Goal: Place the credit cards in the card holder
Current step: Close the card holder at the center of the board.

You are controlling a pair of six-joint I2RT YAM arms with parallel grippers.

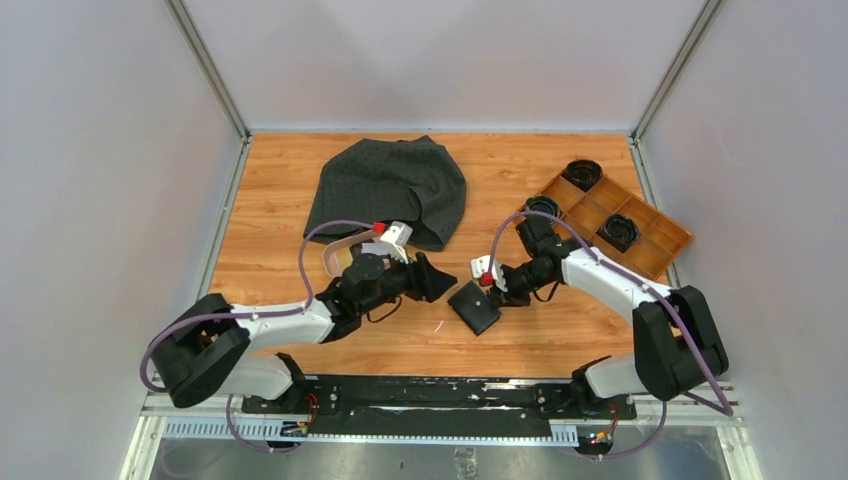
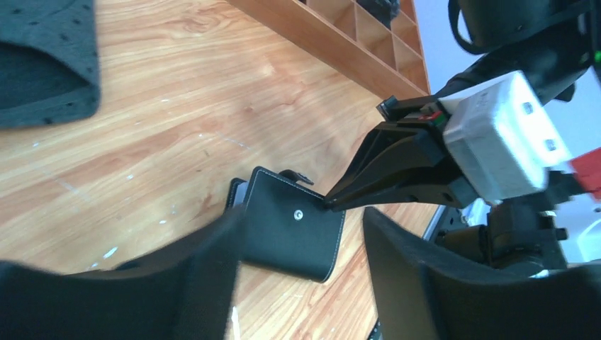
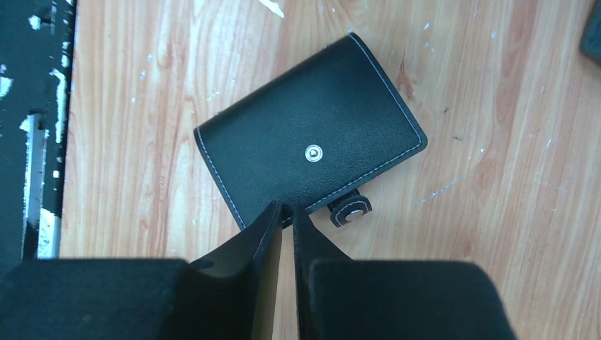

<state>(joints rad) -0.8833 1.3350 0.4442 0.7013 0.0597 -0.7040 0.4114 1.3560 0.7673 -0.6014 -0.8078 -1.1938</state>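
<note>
Card holder — one, folded shut

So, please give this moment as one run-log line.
card holder: closed | right gripper: nearly shut, tips at its edge | left gripper: open, empty, beside it
</note>
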